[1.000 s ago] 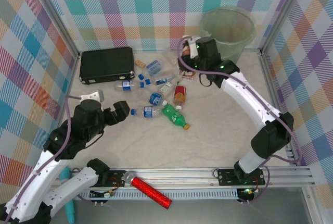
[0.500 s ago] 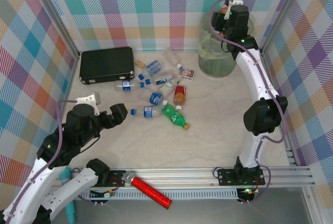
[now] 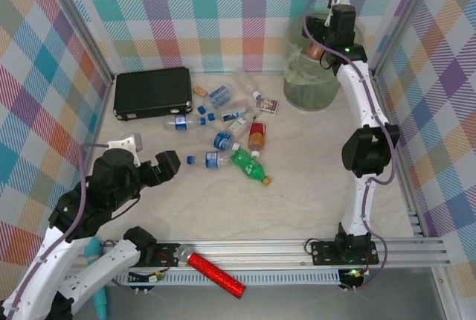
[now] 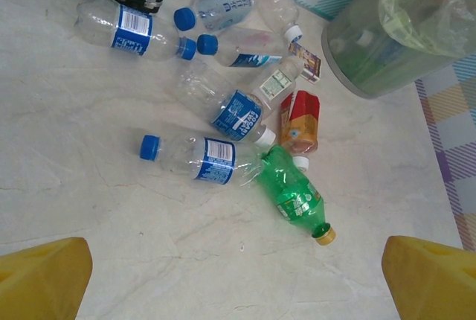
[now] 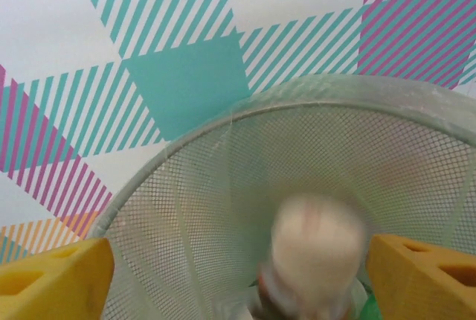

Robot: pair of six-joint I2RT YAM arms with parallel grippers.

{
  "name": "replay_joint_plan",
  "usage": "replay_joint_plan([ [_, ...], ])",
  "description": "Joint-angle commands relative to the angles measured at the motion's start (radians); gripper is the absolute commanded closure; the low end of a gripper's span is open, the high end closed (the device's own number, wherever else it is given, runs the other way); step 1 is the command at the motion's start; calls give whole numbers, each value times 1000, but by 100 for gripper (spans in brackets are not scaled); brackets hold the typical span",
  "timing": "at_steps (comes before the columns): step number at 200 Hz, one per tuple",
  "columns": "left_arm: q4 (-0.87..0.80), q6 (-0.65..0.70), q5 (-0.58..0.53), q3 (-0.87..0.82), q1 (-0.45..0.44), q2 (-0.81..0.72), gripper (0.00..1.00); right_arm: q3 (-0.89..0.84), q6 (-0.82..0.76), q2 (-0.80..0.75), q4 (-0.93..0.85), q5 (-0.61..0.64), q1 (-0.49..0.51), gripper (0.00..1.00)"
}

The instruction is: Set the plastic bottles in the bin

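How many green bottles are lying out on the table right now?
1. The green bottle lies mid-table, with its yellow cap at the near end. Others may be hidden inside the bin.

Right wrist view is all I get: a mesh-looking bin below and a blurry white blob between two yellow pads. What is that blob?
Observer: From the top external view, something brownish, probably a bottle, sits under the right gripper, which is above the bin.
Operator: Are any bottles left outside?
Observer: Yes. Several plastic bottles lie on the table between a black case and the bin, one of them a green bottle.
Operator: And the other arm?
Observer: The left gripper is open and holds nothing, looking at that pile from the near left.
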Motion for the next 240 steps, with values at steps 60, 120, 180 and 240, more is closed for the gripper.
replay_joint_plan([
  [60,85,1,44,-36,2,141,0,-401,29,-400,159,-172,12,1],
  [120,224,14,2,-106,1,224,0,-794,41,-688,199,-219,99,1],
  [180,415,-28,-30,-218,-30,284,0,-1045,15,-842,81,-121,297,1],
  [240,442,-53,-98,-299,-61,272,0,-1080,-31,-763,-54,11,491,1],
])
